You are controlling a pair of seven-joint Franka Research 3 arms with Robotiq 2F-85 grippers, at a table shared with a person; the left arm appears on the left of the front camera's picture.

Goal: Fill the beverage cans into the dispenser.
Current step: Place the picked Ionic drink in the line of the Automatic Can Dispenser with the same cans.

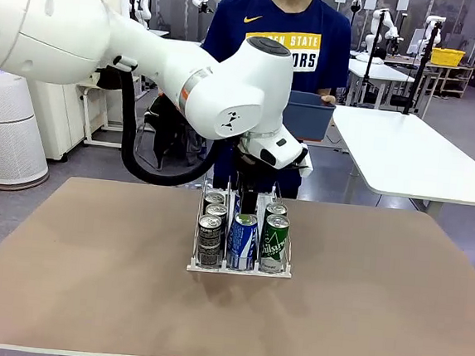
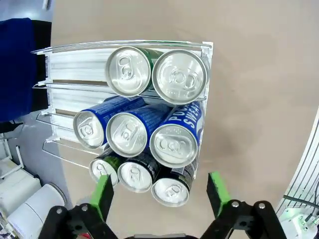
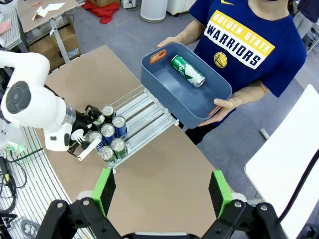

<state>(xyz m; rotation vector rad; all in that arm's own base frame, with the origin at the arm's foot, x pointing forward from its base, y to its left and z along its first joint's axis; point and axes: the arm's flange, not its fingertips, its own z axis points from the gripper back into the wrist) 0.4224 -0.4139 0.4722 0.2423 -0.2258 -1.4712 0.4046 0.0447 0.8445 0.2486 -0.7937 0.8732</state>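
Front view: the clear plastic dispenser (image 1: 193, 264) stands in the middle of the brown table (image 1: 376, 307). Its left lane holds dark cans (image 1: 208, 235), its middle lane a blue can (image 1: 242, 240) at the near end, and its right lane green cans (image 1: 275, 238). The left arm (image 1: 228, 94) reaches over the dispenser's far end, with the left gripper (image 1: 249, 194) hanging just above the lanes. Beyond the dispenser a person (image 1: 271, 31) holds a blue-grey tub (image 1: 313, 116).

Left wrist view: looking down on the dispenser (image 2: 75, 64), the left gripper (image 2: 160, 193) has its jaws spread wide and grips nothing. Its green pads (image 2: 102, 195) stand to either side of the dark-can lane. That lane shows three dark cans (image 2: 134, 174), the middle lane three blue cans (image 2: 127, 134), and the far lane two green cans (image 2: 128, 71), all crowded at one end of the dispenser.

Right wrist view: the right gripper (image 3: 161, 191) hangs high above the table (image 3: 164, 164), well apart from the dispenser (image 3: 147, 112), jaws released and empty. The person's hands (image 3: 227, 104) hold the tub (image 3: 154, 74) just past the dispenser's bare end, with one green can (image 3: 188, 70) lying on its side in it.
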